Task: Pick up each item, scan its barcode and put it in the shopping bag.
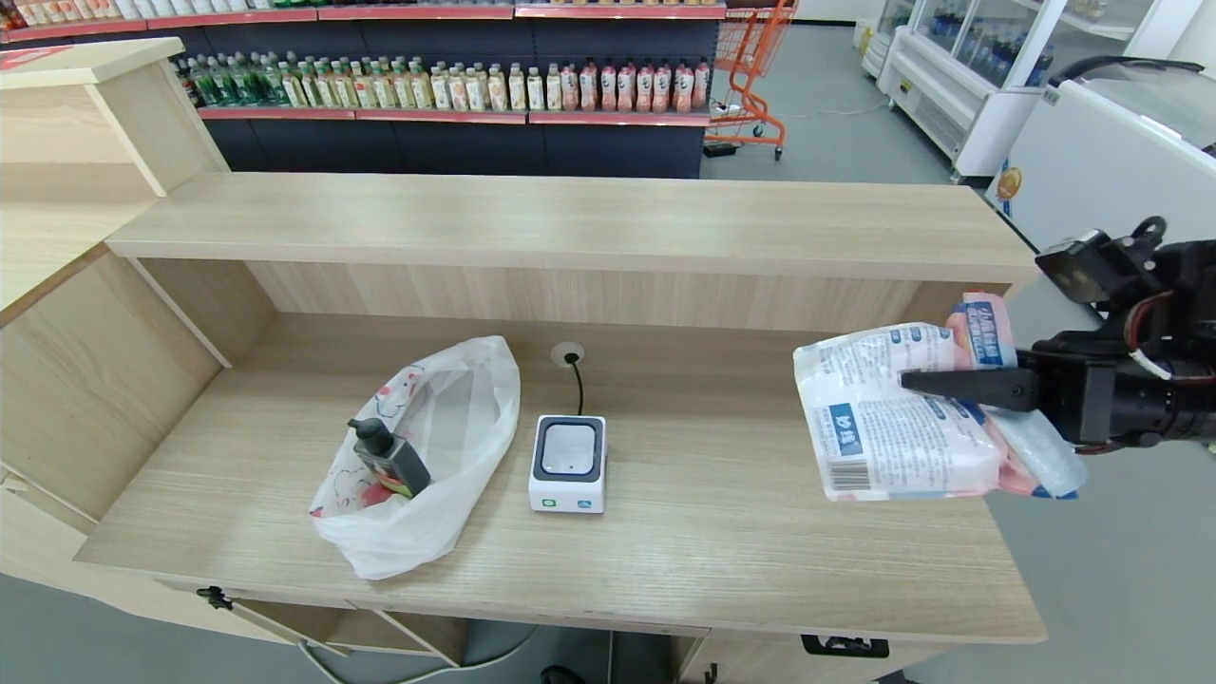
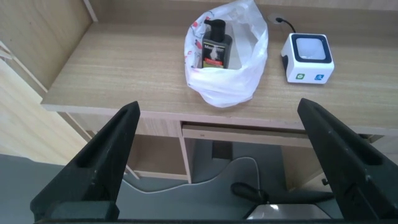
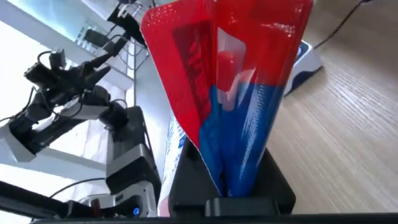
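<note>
**Head view.** A light wooden checkout counter (image 1: 722, 560) carries a white, thin plastic shopping bag (image 1: 446, 427) lying open towards its left end, near the front edge. Inside the bag rests a dark pump-top bottle (image 1: 391, 458), tilted. Just beside the bag, at mid-counter, sits a white box-shaped barcode scanner with a dark-framed window (image 1: 568, 463). Its black cable (image 1: 579, 385) runs to the back edge. Over the right edge of the counter the right gripper (image 1: 940, 385) is clamped on a soft plastic-wrapped package, white with blue and pink print (image 1: 888, 418). The package is held clear of the surface, with a barcode showing at its lower corner.

**Left wrist view.** The left gripper (image 2: 219, 112) hangs in front of the counter's front edge, its two black fingers (image 2: 102, 165) spread wide with nothing between them. Beyond it lie the shopping bag (image 2: 227, 84) with the bottle (image 2: 216, 48) in it, and the scanner (image 2: 308, 57).

**Right wrist view.** The right gripper (image 3: 233, 186) pinches the package (image 3: 230, 81), whose near face shows red and blue, above the counter (image 3: 348, 137). Part of the scanner (image 3: 309, 61) appears behind it.
</note>
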{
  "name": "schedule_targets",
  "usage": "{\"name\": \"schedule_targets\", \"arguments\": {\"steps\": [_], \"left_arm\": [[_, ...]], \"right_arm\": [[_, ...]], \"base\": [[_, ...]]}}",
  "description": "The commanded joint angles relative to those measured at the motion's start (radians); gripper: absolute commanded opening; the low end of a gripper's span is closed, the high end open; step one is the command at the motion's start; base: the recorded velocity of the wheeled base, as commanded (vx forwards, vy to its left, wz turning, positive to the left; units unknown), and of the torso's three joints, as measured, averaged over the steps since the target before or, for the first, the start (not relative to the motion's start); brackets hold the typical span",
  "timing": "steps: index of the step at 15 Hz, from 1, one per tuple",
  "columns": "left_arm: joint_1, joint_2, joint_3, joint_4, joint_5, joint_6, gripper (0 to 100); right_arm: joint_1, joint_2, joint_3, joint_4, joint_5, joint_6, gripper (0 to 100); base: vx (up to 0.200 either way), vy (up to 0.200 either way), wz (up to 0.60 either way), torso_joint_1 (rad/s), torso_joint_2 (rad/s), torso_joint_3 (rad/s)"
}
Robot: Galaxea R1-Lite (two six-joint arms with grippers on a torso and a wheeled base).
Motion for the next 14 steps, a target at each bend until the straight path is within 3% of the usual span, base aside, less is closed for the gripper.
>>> {"name": "schedule_targets", "arguments": {"steps": [1,4,8,14], "left_arm": [[0.001,0.000,0.000,0.000,0.000,0.000,100],[0.000,0.000,0.000,0.000,0.000,0.001,100],[0.000,0.000,0.000,0.000,0.000,0.001,100],[0.000,0.000,0.000,0.000,0.000,0.001,100]], "right_arm": [[0.016,-0.086,0.033,-0.002,0.009,-0.004,0],[0.100,-0.170,0.096,0.034,0.009,0.019,0],[0.203,-0.262,0.105,0.060,0.014,0.239,0],[0.270,-0.260,0.153,0.055,0.006,0.245,0]], "base": [[0.000,0.000,0.00,0.000,0.00,0.000],[0.000,0.000,0.00,0.000,0.00,0.000],[0.000,0.000,0.00,0.000,0.00,0.000],[0.000,0.000,0.00,0.000,0.00,0.000]]}}
